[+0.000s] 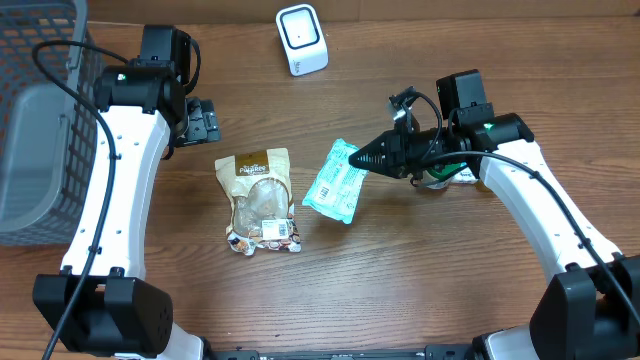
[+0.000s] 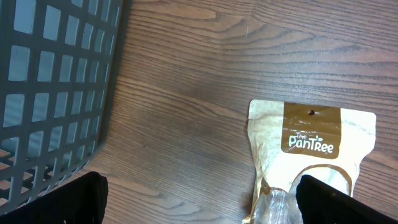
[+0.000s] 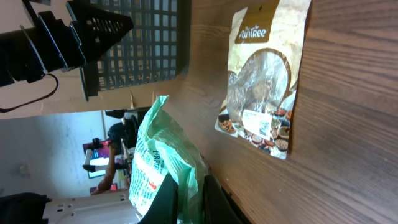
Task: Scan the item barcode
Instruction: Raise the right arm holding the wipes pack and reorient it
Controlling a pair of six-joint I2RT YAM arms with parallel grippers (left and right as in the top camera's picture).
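Two dark fingers [image 3: 217, 202] of the right gripper [image 1: 372, 157] are pinched tight on the right edge of the green snack packet [image 1: 335, 180], the item to be scanned. It sits just right of the middle of the wooden table [image 1: 400, 280]. In the right wrist view the packet rises crumpled from between those fingers, with its printed face turned to the left. From above I cannot tell whether its left end rests on the wood or hangs just over it. Behind the gripper the right arm runs back to the right and near side, and a small green and white thing [image 1: 447, 180] lies mostly hidden under it, too covered to tell what it is. Across the table the left gripper [image 1: 203, 120] has its jaws spread as wide as they go and holds nothing. It hangs over bare wood at the far left, just beyond the top edge of a brown pouch [image 1: 262, 200]. That pouch has a clear window and lies flat to the left of the packet, close to it but apart. A grey basket [image 1: 35, 120] stands at the far left, beside the left arm. One white scanner [image 1: 301, 38] stands at the far edge near the middle, well apart from the packet.
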